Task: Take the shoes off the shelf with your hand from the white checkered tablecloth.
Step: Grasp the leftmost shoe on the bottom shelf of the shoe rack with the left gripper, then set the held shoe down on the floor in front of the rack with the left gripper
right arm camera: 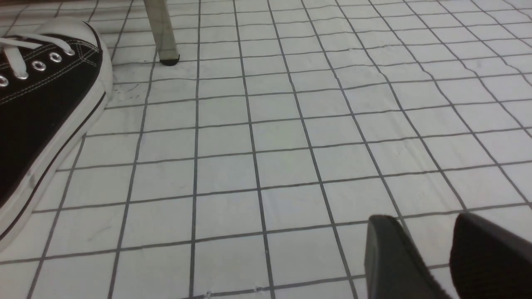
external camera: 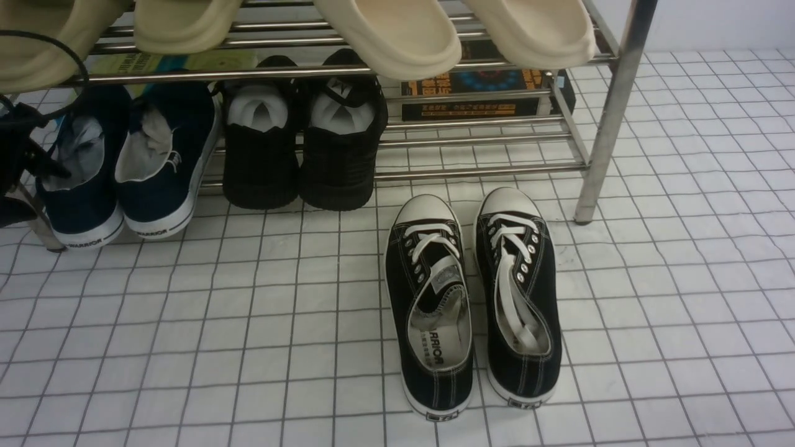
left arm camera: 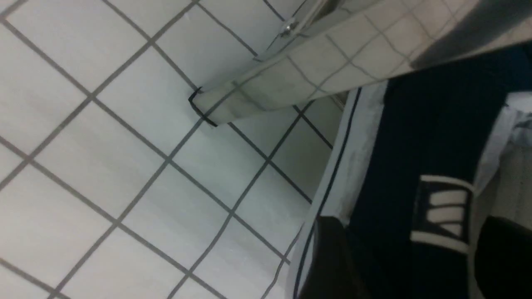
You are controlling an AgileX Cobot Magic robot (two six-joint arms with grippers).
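The shoes, two navy slip-ons (external camera: 84,186) (external camera: 164,167) with white WARRIOR soles, stand side by side at the shelf's (external camera: 612,112) lower left, heels toward me. My left gripper (external camera: 43,167), black with looped cables, reaches in from the left edge. In the left wrist view it (left arm camera: 415,265) is open astride the left shoe's navy side wall (left arm camera: 415,145), one finger outside the sole, the other over the lining. A chrome leg (left arm camera: 266,95) stands beside it. My right gripper (right arm camera: 432,249) is open over the white checkered tablecloth (right arm camera: 270,145), with nothing between its fingers; the front view does not show it.
A pair of black lace-up sneakers (external camera: 428,304) (external camera: 518,298) lies on the tablecloth (external camera: 248,323) before the shelf. Black knit shoes (external camera: 261,149) (external camera: 341,143) sit on the lower tier, books (external camera: 478,93) behind them. Beige slippers (external camera: 391,31) overhang the top tier.
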